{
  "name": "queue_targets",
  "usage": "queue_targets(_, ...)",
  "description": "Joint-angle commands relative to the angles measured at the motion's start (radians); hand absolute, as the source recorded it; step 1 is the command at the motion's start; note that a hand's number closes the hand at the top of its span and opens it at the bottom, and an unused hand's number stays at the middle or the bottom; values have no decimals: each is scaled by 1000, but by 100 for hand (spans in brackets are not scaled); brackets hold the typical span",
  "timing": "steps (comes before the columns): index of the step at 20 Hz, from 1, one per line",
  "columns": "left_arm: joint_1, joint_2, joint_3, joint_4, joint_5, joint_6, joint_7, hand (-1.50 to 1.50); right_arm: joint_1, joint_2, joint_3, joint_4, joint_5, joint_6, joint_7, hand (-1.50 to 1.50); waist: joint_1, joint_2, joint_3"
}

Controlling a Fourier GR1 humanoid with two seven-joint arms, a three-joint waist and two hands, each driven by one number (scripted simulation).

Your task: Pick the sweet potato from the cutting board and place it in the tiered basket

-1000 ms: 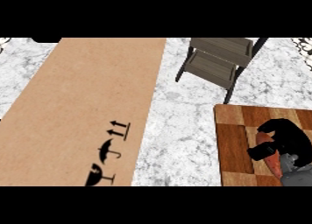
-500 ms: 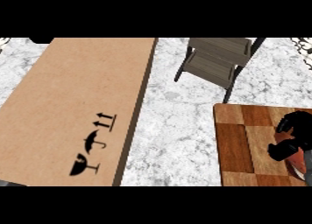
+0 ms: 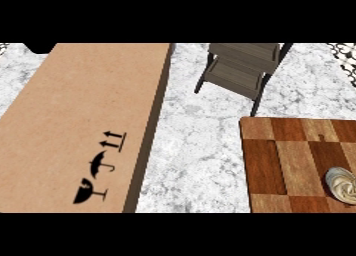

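Saw pale ridged sweet potato point(image 3: 344, 185) near chequered wooden cutting board's point(image 3: 284, 160) right edge, hands out of view; risked nudging it off when reaching.

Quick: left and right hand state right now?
Left hand: not in view, cannot be told.
Right hand: not in view, cannot be told; the beige round item lies unheld on the cutting board.

Place: it looked like a home kitchen
Worktop: a grey-white marbled counter point(image 3: 196, 150) filled the view
Cooking gear: a patchwork wooden cutting board point(image 3: 284, 160) lay on it at the right
Storage: a tiered basket point(image 3: 244, 65) on dark legs stood at the far side
Clutter: a long cardboard box point(image 3: 77, 125) with printed handling marks lay at the left
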Motion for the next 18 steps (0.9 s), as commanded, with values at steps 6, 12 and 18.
queue_targets(6, -4, 0, 17, 0, -16, -36, -9, 0, -180, -16, -337, -26, -338, 28, -104, 150, 20, 3, -2)
queue_targets(12, 30, -15, 26, -24, -40, -60, 4, 0, -312, -124, -381, -84, -514, 173, 83, 150, 43, 7, -3)
queue_targets(18, -68, -38, 56, 12, -40, -90, 76, 0, -573, -142, -140, -103, -570, 129, 291, 150, 67, 15, -5)
